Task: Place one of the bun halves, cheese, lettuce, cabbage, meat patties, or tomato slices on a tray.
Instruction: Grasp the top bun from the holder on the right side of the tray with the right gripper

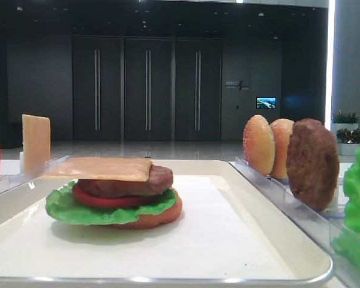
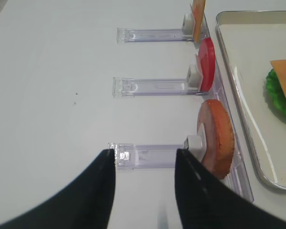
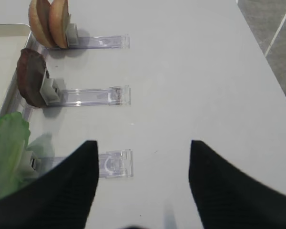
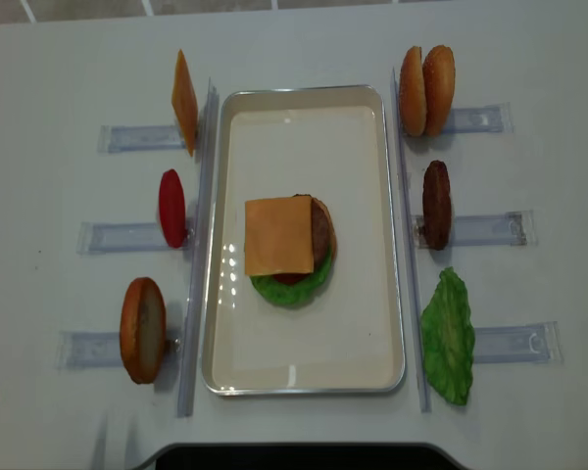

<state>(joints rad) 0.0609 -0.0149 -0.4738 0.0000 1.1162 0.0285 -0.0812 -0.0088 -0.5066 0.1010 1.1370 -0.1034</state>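
On the tray, a burger stack sits centred, cheese uppermost. At two o'clock, the bun halves stand racked. Left gripper and right gripper both gape, empty.

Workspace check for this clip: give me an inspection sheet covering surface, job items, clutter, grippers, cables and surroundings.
Surface: plain white table, nothing spilled.
Tray: centred; holds a stack of bottom bun, lettuce, tomato, patty, with a cheese slice on top.
Left racks: spare cheese, tomato slice, orange-brown bun half, all standing on edge.
Right racks: two bun halves, meat patty, lettuce leaf.
Clutter: nothing seen.
Left gripper: open, empty, short of the rack of the orange-brown bun half.
Right gripper: open, empty, short of the lettuce rack.
Cables: nothing seen.
Surroundings: dark hall with closed doors.
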